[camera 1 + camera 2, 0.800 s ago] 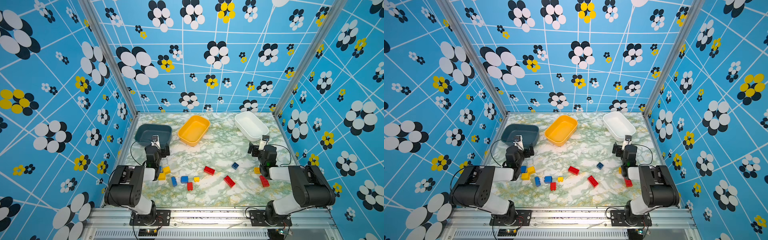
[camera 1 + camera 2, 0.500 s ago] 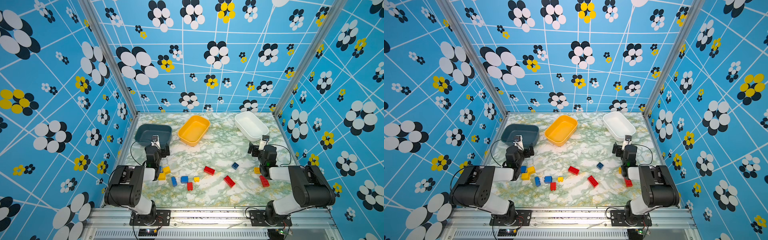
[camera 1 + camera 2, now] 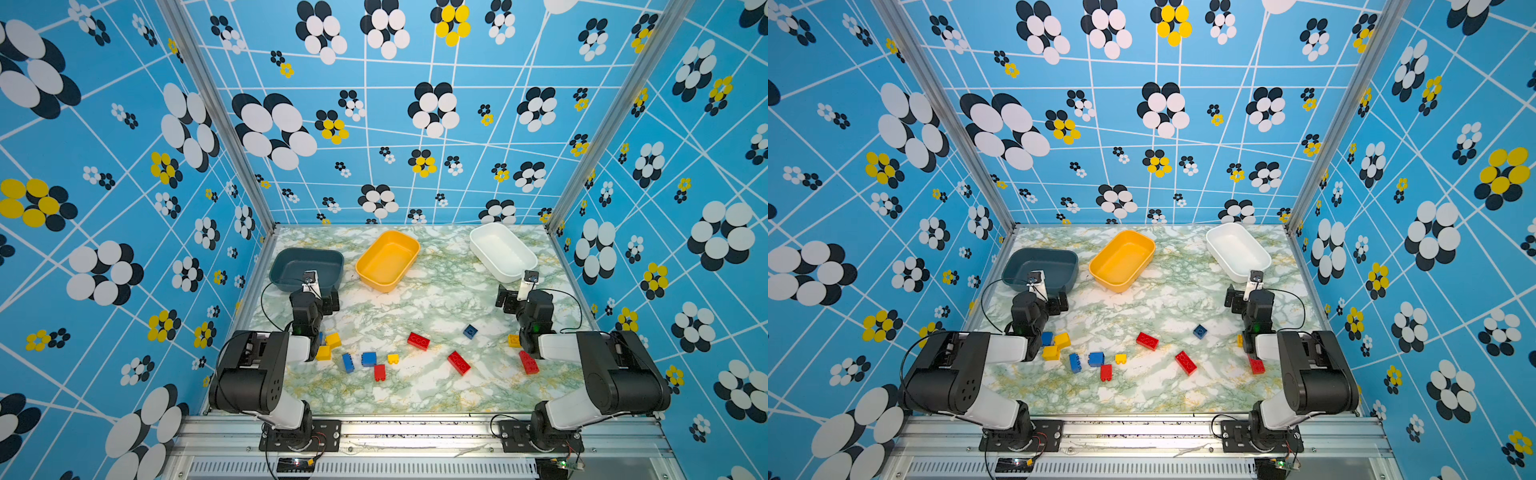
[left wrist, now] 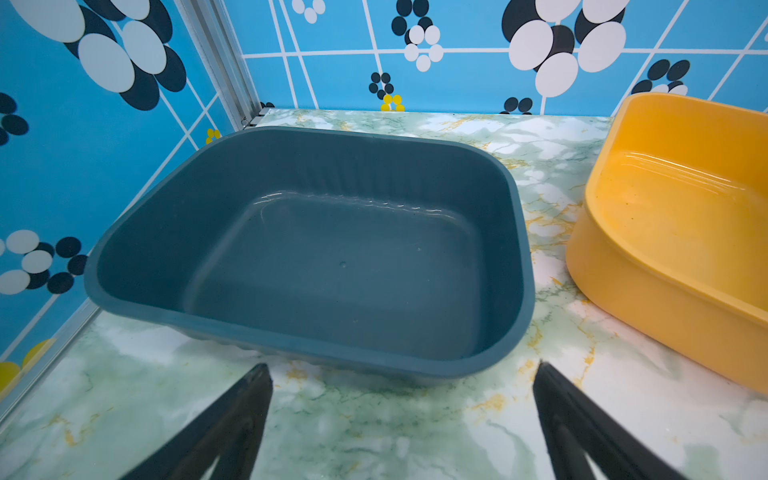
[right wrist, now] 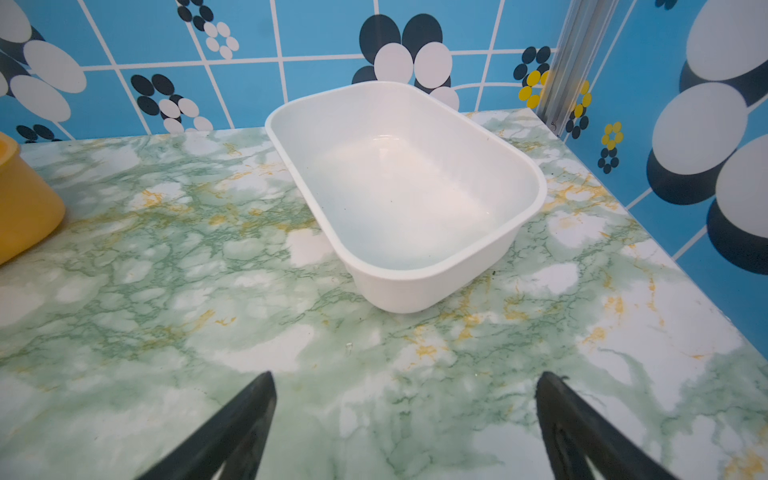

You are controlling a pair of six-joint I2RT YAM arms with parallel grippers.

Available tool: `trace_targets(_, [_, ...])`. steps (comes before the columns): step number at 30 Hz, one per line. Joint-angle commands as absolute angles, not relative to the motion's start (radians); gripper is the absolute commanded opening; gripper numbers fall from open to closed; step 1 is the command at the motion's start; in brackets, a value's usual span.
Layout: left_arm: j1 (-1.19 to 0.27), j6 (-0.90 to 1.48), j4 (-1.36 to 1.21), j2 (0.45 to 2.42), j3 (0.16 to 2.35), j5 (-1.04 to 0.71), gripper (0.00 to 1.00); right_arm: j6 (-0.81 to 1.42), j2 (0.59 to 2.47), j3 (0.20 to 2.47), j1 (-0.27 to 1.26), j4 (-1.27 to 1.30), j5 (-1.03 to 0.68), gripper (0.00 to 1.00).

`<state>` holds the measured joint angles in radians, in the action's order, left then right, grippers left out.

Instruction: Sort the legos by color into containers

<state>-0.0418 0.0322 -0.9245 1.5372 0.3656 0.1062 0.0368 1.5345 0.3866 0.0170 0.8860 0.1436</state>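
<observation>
Three containers stand at the back: a teal tub (image 3: pixel 306 266), a yellow tub (image 3: pixel 388 259) and a white tub (image 3: pixel 503 251), all with nothing in them. The legos lie loose at the front: red bricks (image 3: pixel 418 340) (image 3: pixel 459 363) (image 3: pixel 528 362), blue bricks (image 3: pixel 470 331) (image 3: pixel 348 362) and yellow bricks (image 3: pixel 392 358) (image 3: pixel 333 340). My left gripper (image 4: pixel 401 374) hovers open just short of the teal tub (image 4: pixel 316 257), holding nothing. My right gripper (image 5: pixel 405 380) is open and empty a short way before the white tub (image 5: pixel 407 187).
Patterned blue walls with aluminium posts (image 3: pixel 216 120) close in the marble table (image 3: pixel 415 307) on three sides. Both arm bases (image 3: pixel 266 374) (image 3: pixel 602 374) sit at the front edge. Some bricks lie close under the forearms.
</observation>
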Motion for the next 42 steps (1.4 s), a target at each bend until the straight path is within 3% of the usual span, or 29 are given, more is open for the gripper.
trace_targets(1, [-0.04, 0.018, -0.939, 1.549, 0.373, 0.122, 0.99, 0.03, 1.543, 0.393, 0.013, 0.881, 0.135, 0.99])
trace_targets(9, [-0.041, 0.017, -0.941, 1.546, 0.37, 0.123, 0.99, 0.022, 1.528, 0.392, 0.014, 0.887, 0.117, 0.99])
trace_targets(14, [-0.06, 0.028, -0.704, 1.434, 0.445, 0.208, 0.99, 0.05, 1.359, 0.558, 0.048, 0.395, 0.12, 0.99])
trace_targets(20, [-0.089, 0.096, -0.339, 1.315, 0.578, 0.239, 0.99, 0.163, 1.34, 0.764, 0.239, 0.014, 0.276, 0.99])
trace_targets(29, [-0.179, 0.227, -0.061, 1.263, 0.697, 0.277, 0.99, 0.408, 1.703, 1.283, 0.455, -0.377, 0.211, 0.99])
trace_targets(36, [-0.211, 0.322, 0.01, 1.226, 0.703, 0.273, 0.99, 0.519, 2.004, 1.716, 0.552, -0.599, 0.101, 0.84])
trace_targets(39, [-0.214, 0.344, 0.028, 1.209, 0.699, 0.265, 0.99, 0.571, 2.105, 1.837, 0.557, -0.668, 0.043, 0.75])
trace_targets(42, [-0.215, 0.346, 0.051, 1.201, 0.706, 0.264, 0.99, 0.597, 2.169, 1.922, 0.565, -0.703, 0.01, 0.73])
